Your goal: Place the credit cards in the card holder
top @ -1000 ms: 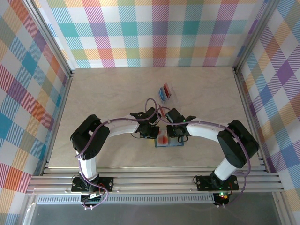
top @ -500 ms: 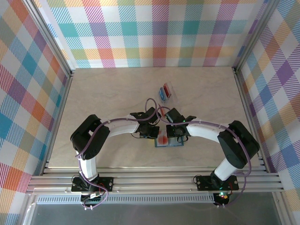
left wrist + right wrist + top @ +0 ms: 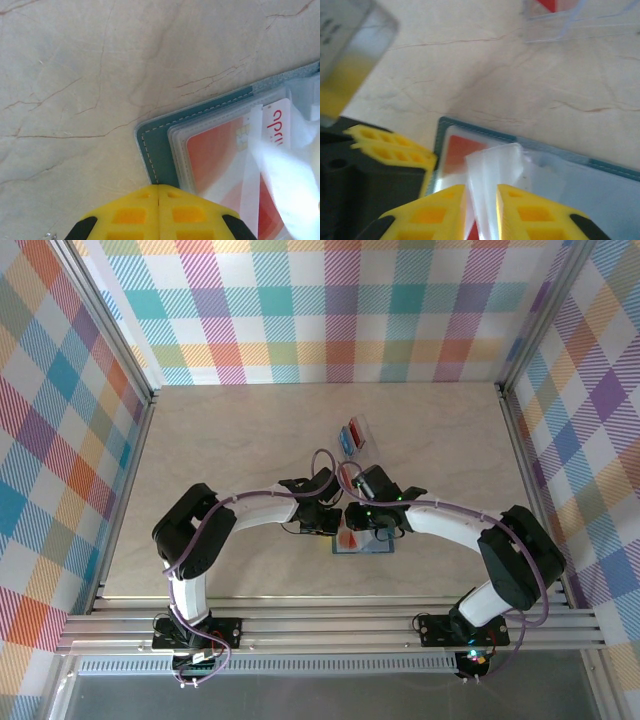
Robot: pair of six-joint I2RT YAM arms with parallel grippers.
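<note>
Surface: beige marbled table (image 3: pixel 230 440), plaid walls.
Card holder (image 3: pixel 155 150): lies open mid-table, red card (image 3: pixel 215 155) inside.
Clear case (image 3: pixel 355 435): at the holder's 12 o'clock.
Left gripper (image 3: pixel 158 200): closed, empty.
Right gripper (image 3: pixel 481 200): open around clear sleeve (image 3: pixel 495 160).

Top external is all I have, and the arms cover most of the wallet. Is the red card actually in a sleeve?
Observer: Left wrist view: the red card shows through a clear sleeve of the open card holder.
Operator: Left claw?
Observer: The left claw is shut, with its tips at the holder's edge.
Operator: And the right?
Observer: Right wrist view: the right claw straddles a lifted clear flap. Its fingers stand slightly apart, and they don't pinch it.
</note>
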